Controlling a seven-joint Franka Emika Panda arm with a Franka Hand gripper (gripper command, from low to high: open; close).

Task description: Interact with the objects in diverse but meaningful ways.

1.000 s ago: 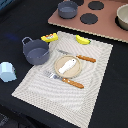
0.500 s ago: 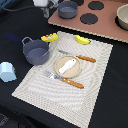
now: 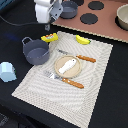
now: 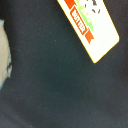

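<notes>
Flat yellow box with red print (image 3: 49, 37) lies flat on dark worktop (image 3: 15, 25), just off placemat (image 3: 95, 85) corner, at about 1 o'clock from grey-blue pot (image 3: 35, 51). Banana (image 3: 82, 40) sits at 3 o'clock of box. Gripper (image 3: 47, 24) hangs above box; jaws hidden, can't tell opening. My take: centre over box, line jaws across narrow side, descend slow. Thin box, probably slips easy.
</notes>
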